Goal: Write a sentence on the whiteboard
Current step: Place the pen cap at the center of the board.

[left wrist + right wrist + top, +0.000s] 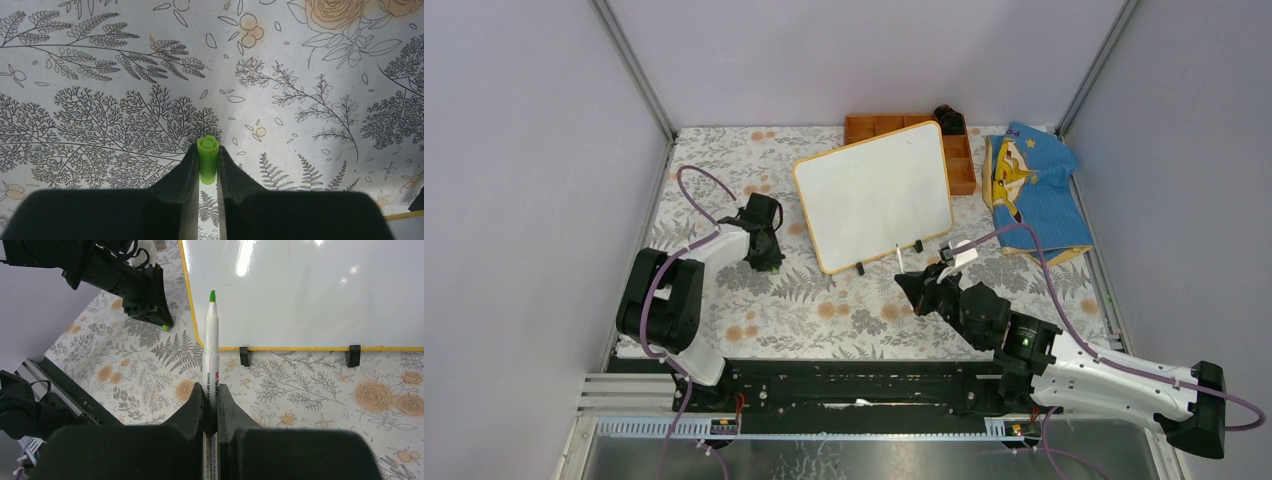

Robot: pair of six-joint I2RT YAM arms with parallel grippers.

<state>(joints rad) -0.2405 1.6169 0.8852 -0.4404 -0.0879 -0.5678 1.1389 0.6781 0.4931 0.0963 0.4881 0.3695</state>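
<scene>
While right jaws pinch a marker (212,340) near the whiteboard (874,195) (tray (876,126) behind), left jaws pinch a cap (207,160).

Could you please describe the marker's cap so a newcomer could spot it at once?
Left of the whiteboard, the left gripper hangs over the floral cloth. Pinched between its fingers is the cap: a short, bright green tube, unlike the long white marker in the right gripper.
</scene>
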